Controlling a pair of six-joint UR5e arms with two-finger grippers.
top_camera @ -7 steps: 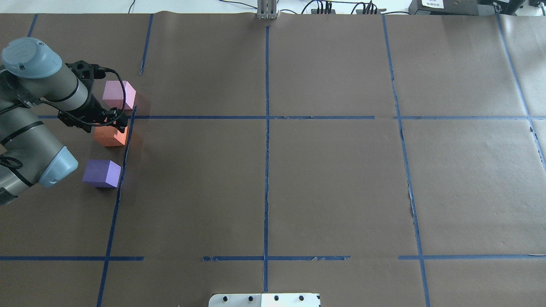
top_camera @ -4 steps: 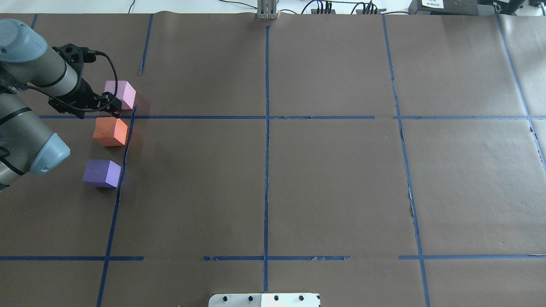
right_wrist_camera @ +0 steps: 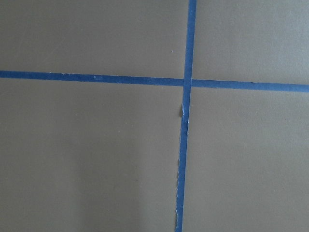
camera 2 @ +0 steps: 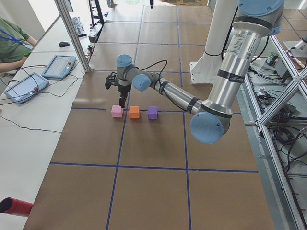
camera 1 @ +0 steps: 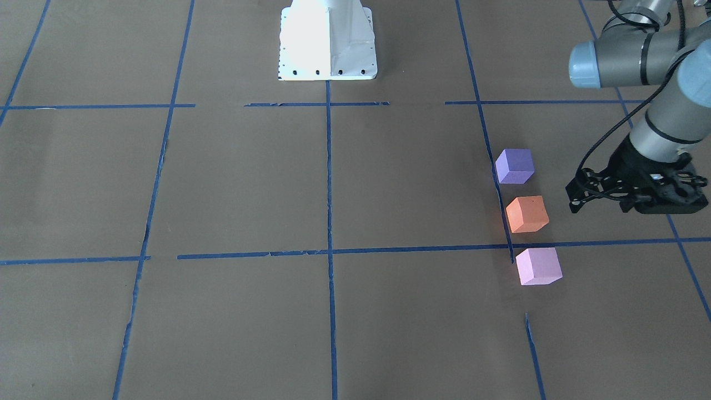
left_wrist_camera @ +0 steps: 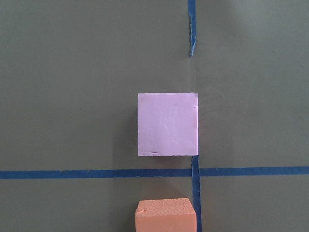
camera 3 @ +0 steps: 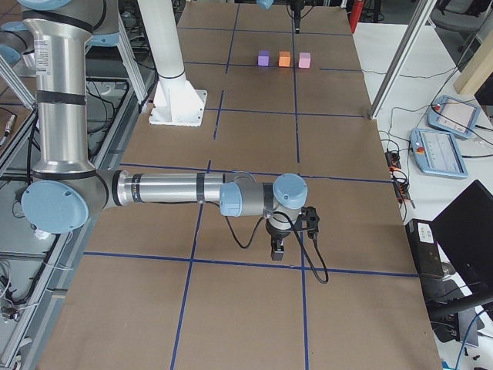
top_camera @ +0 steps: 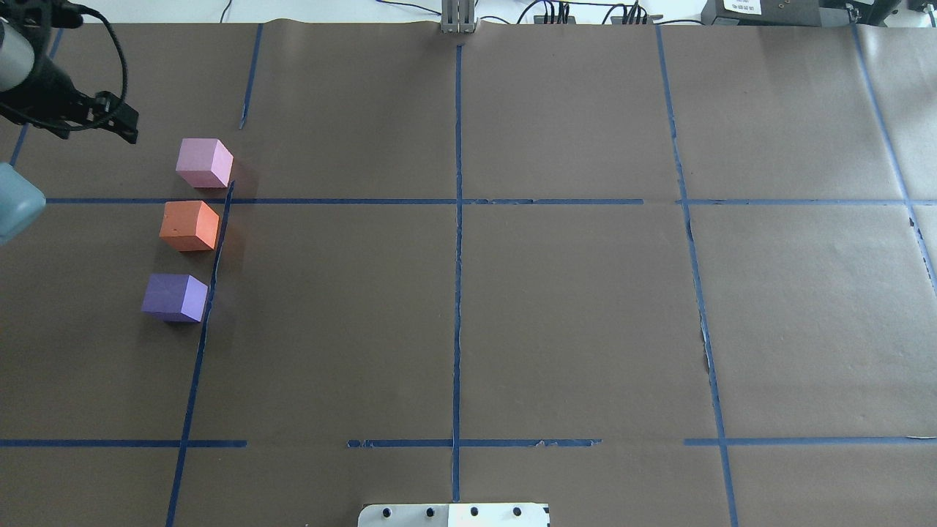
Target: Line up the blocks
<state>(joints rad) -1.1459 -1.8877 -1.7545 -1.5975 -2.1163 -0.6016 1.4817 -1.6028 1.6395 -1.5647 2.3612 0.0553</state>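
Overhead exterior shows us a row that looks finished: pink block [top_camera: 204, 162] nearest the jaws of the left gripper [top_camera: 126, 126], orange block [top_camera: 189, 225] beyond, violet block [top_camera: 174, 297] farthest, none gripped. We judge it hangs aside to avoid knocking them. Its jaws stand wide open; we cannot tell how wide those of the right gripper [camera 3: 278, 250] stand.

Nothing legible showed. The white label [top_camera: 742, 6] on the black box [top_camera: 783, 13] past the table's [top_camera: 571, 307] far edge bore print too small to read; so did the sticker [camera 2: 234, 44] on the left arm [camera 2: 225, 72].
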